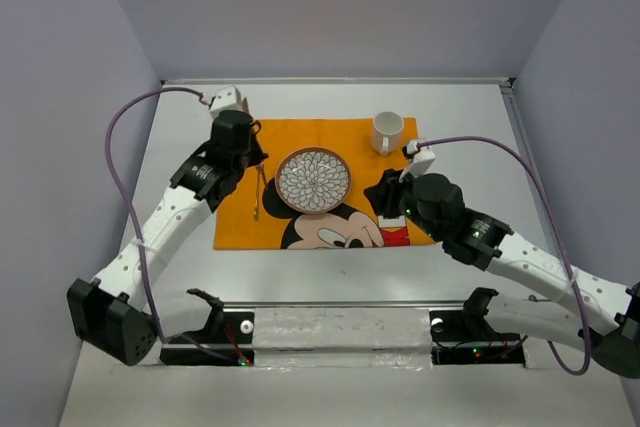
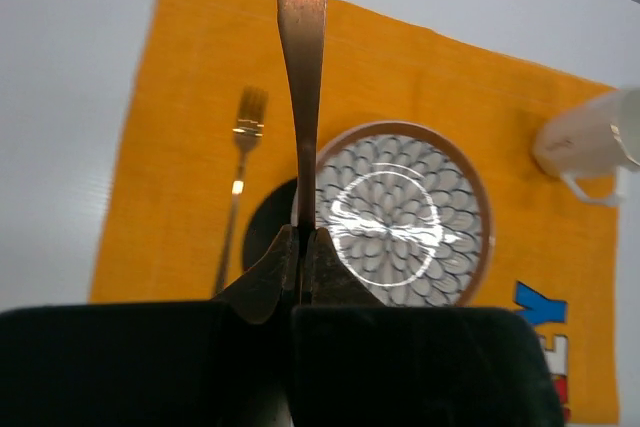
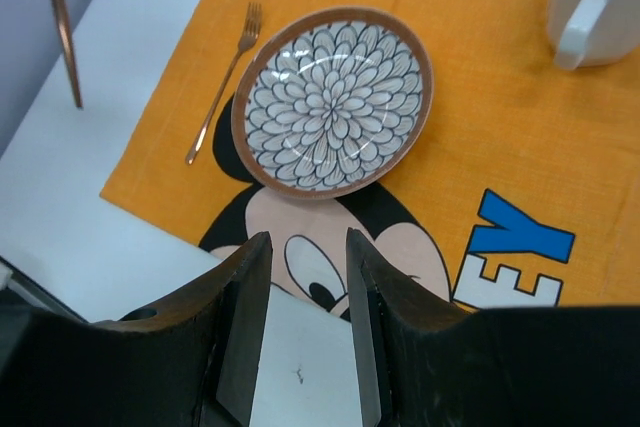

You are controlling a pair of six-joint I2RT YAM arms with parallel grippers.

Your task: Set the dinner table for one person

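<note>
Dinner table (image 1: 180,257): white, rigid, heavy, spans whole workspace. Nothing to grip, serves as surface only. Orange mat (image 1: 240,227) at centre, soft, probably slides if dragged. Patterned plate (image 1: 313,180) mid-mat, white mug (image 1: 387,132) far right of it. Right gripper (image 3: 305,247) over near mat edge, jaws apart, empty. Left gripper (image 2: 303,247) jaws clamped on thin copper utensil (image 2: 303,47). Fork (image 1: 259,192) lies just left of plate.

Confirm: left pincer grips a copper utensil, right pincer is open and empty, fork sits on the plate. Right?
Not quite. The fork isn't on the plate; it lies on the mat beside it, per the right wrist view. The rest holds: left pincer grips the copper utensil, right pincer open and empty.
</note>
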